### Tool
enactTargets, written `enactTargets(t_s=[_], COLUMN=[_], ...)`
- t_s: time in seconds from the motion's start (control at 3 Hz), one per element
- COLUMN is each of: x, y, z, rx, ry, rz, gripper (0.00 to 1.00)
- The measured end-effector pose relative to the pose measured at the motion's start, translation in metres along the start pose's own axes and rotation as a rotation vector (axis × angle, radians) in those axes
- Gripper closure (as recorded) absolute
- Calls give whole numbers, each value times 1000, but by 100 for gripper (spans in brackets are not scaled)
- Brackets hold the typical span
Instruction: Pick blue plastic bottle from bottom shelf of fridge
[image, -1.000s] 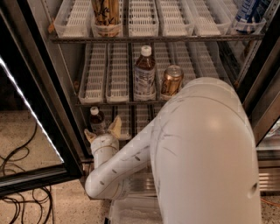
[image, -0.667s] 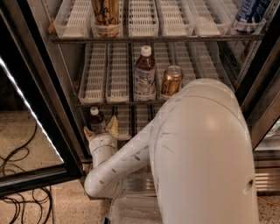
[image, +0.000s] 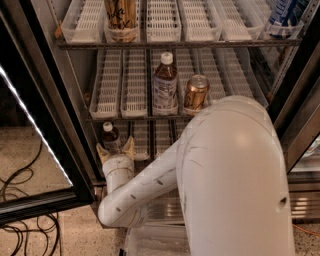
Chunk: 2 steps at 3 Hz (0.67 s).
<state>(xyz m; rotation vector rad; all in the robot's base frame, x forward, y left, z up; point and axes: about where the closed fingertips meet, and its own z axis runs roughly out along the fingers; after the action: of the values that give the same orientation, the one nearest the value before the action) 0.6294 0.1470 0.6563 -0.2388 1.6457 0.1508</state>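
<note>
Camera view: one end effector (image: 116, 144), fingers (image: 130, 146) spread, astride one blue plastic bottle (image: 110, 136); above, one can (image: 196, 93), one bigger bottle (image: 165, 86).

No legible text, tall bottle's label (image: 164, 92) seemingly printed, unreadable, pincer (image: 116, 149) at bottom shelf (image: 162, 136)

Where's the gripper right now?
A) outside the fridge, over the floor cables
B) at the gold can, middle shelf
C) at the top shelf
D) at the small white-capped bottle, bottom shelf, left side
D: the gripper sits low at the left end of the bottom shelf, its jaws open to either side of the blue plastic bottle.
</note>
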Motion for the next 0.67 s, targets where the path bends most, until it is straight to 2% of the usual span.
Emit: enactTargets(t_s=[0.33,0.67], x=[11,14], y=[2,12], z=[4,19], rx=[-11,-45], ry=[10,8], rz=[94,131], gripper=[28,31])
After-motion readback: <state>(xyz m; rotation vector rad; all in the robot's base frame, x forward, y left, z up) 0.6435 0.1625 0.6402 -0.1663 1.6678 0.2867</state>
